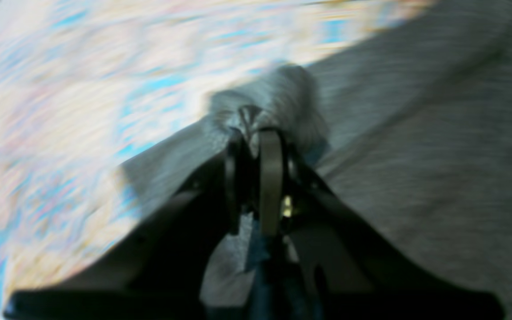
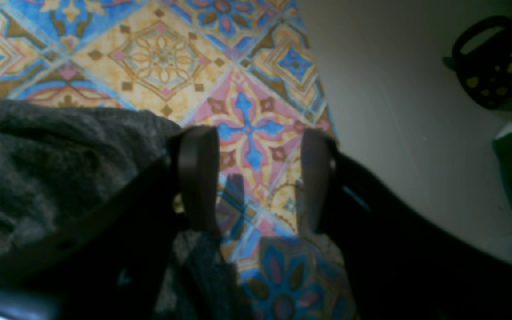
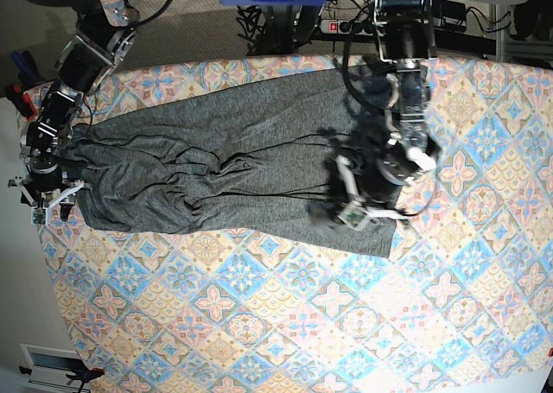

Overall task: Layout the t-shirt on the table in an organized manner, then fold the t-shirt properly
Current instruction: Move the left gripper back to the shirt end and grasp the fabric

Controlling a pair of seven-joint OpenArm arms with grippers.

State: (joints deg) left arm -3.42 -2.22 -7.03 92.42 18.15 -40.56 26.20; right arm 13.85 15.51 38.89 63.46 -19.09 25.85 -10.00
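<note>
Grey knit fabric of the t-shirt (image 3: 225, 173) is spread lengthwise across the far half of the table (image 3: 285, 324), rumpled along its middle. A bunched fold of the shirt (image 1: 278, 93) is pinched between the closed jaws of the left gripper (image 1: 256, 133), which sits over the shirt's end on the base view's right (image 3: 363, 205); cloth is drawn up around the fingertips. The right gripper (image 2: 256, 178) is held partly open with nothing between its fingers (image 2: 196, 178), above bare tablecloth (image 2: 247, 115) near the table's edge, and the shirt's other end (image 2: 38, 178) lies just beside its one finger, on the outer side.
</note>
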